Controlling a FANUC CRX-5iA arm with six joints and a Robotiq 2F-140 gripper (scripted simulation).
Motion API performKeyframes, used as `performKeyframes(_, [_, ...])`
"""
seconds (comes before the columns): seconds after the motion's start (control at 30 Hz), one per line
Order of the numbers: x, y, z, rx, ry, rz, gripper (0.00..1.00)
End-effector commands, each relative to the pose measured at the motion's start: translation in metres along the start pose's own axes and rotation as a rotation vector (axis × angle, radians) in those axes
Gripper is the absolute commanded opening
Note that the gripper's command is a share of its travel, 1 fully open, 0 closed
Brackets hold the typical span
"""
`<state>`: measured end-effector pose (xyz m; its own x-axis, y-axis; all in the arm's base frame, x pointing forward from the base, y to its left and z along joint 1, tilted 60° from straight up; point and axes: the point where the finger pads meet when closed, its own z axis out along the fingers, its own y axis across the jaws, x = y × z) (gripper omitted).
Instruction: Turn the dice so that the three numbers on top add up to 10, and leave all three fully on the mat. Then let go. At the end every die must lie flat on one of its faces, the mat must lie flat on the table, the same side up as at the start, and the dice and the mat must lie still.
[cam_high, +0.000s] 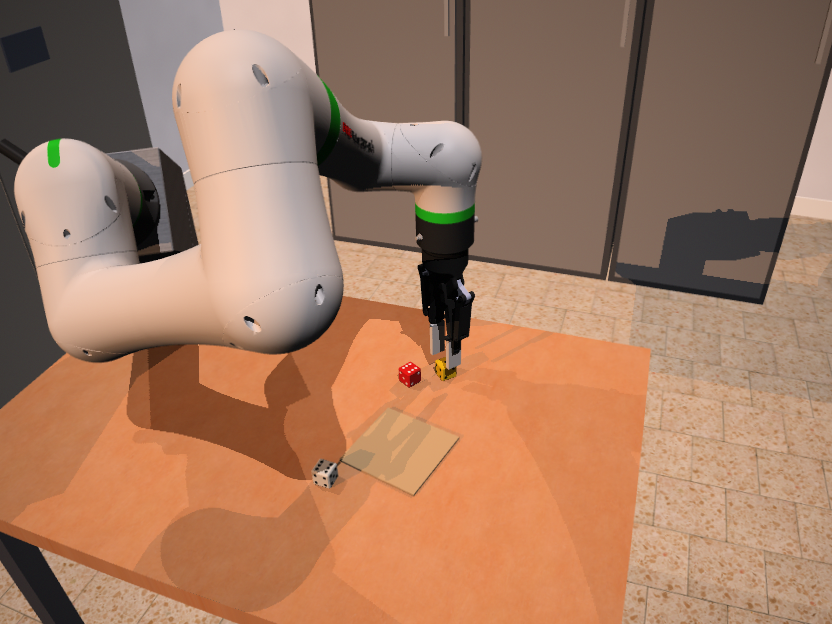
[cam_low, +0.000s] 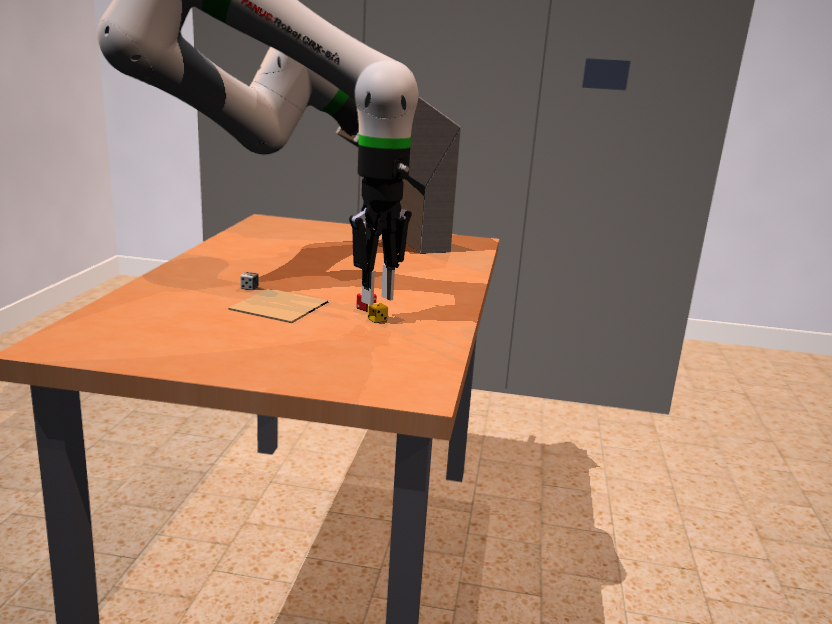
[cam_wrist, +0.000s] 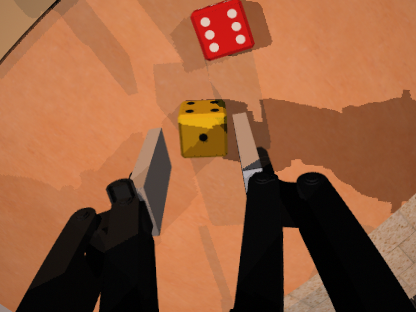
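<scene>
Gripper (cam_wrist: 200, 148) hangs vertical w/ flat grey pads either side of the yellow die (cam_wrist: 203, 130), fingers partly apart, not clamped on it, gap visible at left pad. Glossy red die (cam_wrist: 223, 28) just beyond, six up. White die (cam_high: 325, 473) by corner of thin tan square mat (cam_high: 401, 451). All three cubes lie off mat on smooth orange wood table (cam_high: 537, 510).

The white arm (cam_high: 262, 201) bends over and its wrist (cam_high: 443, 228) points straight down. The tool (cam_high: 448, 363) hangs low, its two fingers partly open with a gap between them. They hold nothing. The right finger looks very close to something small between them.
</scene>
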<state>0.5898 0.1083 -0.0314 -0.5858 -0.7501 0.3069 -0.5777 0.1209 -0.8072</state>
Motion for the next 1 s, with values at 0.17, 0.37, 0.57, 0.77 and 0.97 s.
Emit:
performKeyframes(0.17, [0.000,0.000,0.000,0.000,0.000,0.000,0.28])
performKeyframes(0.37, [0.000,0.000,0.006,0.000,0.000,0.000,0.28])
performKeyframes(0.57, [0.000,0.000,0.018,0.000,0.000,0.000,0.28])
performKeyframes(0.77, [0.000,0.000,0.027,0.000,0.000,0.000,0.28])
performKeyframes(0.97, [0.000,0.000,0.035,0.000,0.000,0.000,0.28])
